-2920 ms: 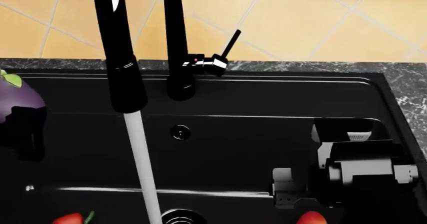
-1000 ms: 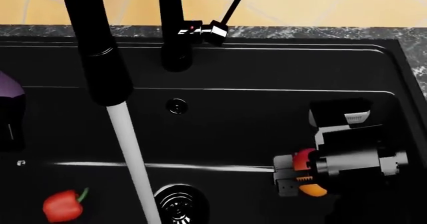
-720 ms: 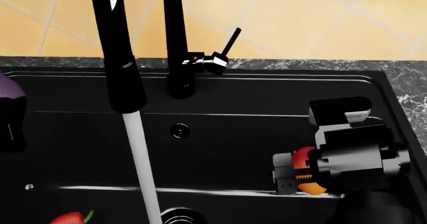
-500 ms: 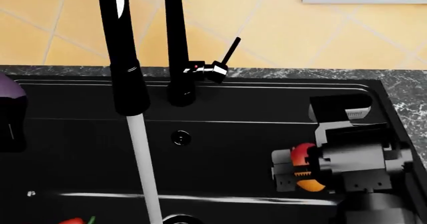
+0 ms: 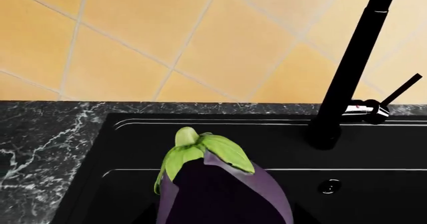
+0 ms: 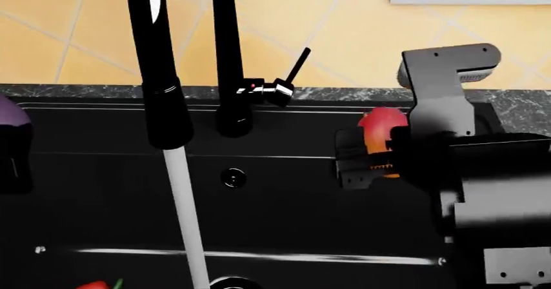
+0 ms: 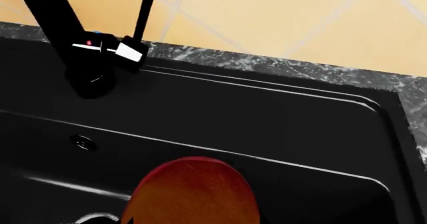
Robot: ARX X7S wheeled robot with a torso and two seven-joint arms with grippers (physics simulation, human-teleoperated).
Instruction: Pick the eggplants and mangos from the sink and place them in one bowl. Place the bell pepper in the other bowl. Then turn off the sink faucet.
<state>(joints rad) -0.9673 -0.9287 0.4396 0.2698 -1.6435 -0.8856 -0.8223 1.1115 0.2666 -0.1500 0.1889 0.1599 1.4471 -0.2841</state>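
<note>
My right gripper (image 6: 360, 155) is shut on a red-orange mango (image 6: 383, 122) and holds it high over the right half of the black sink (image 6: 284, 192). The same mango (image 7: 192, 191) fills the near part of the right wrist view. At the far left, my left gripper (image 6: 12, 163) is shut on a purple eggplant (image 6: 9, 115), whose green cap (image 5: 200, 149) shows in the left wrist view. A red bell pepper (image 6: 93, 284) peeks in at the sink floor's front left. The faucet (image 6: 159, 63) runs a white stream (image 6: 185, 224); its lever (image 6: 295, 62) stands tilted up. Both bowls are out of view.
The drain (image 6: 231, 282) lies at the sink floor's front, an overflow hole (image 6: 233, 177) on the back wall. Dark marble counter (image 5: 40, 149) rims the sink, and a yellow tiled wall (image 6: 344, 37) rises behind. The tall faucet spout stands between my two arms.
My right gripper has risen from low in the sink to well above it, carrying the mango. The left arm with the eggplant has stayed put.
</note>
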